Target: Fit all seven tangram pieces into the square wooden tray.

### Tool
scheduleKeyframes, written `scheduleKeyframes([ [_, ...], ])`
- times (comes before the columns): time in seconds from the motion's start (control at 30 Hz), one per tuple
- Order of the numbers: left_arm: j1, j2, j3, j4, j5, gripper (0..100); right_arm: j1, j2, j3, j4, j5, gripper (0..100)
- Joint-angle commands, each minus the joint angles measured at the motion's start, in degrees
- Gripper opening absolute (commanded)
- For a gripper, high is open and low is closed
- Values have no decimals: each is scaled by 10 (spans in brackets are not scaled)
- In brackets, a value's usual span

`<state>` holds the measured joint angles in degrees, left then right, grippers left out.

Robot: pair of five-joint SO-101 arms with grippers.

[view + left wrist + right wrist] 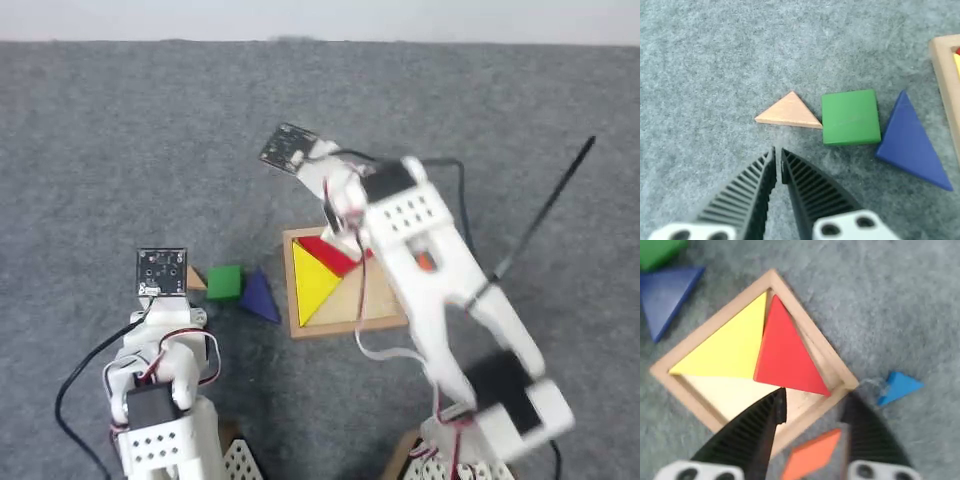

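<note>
Left pincer (777,152): nearly closed, with only a thin slit between the jaws. It holds nothing and hangs over the mat (700,60), just short of the tan triangle.
Tan triangle (789,112): lies flat on the mat, one corner touching the green square. It looks like thin, light, stiff wood. I would grip it across the long edge and the opposite point.
Green square (850,117): lies flat and looks thicker than the tan triangle. Its parallel sides probably make it the easiest piece to grip. The paint may be a little slick.
Blue triangle (910,140): lies flat between the green square and the tray, just beside each. Its slanted sides could let it slide out of the jaws, so a grip near the middle seems safer.
Tray (812,325): sits on the mat between the arms, with about half its floor bare.
Yellow triangle (727,347): seated in the tray, edge to edge with the red one.
Red triangle (785,357): lies askew in the tray, not flush with the rim.
Right pincer (816,397): jaws set wide, above the tray's edge. The orange piece lies on the mat below, so it is not clamped.
Orange piece (812,455): a stiff, light parallelogram that lies loose on the mat.
Small blue triangle (897,385): lies on the mat, just off a tray corner.
</note>
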<state>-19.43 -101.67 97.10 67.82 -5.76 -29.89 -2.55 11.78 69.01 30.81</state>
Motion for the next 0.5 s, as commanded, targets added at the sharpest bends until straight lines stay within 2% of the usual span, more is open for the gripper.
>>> scheduleKeyframes([
  [0.0, -3, -7, -6, 2, 6, 15, 9, -75, 168, -165, -61, 21],
  [0.17, -3, -7, -6, 2, 6, 15, 28, -22, 193, -209, -61, 22],
  [0.47, -3, -7, -6, 2, 6, 15, 73, 100, 118, -217, -61, 22],
])
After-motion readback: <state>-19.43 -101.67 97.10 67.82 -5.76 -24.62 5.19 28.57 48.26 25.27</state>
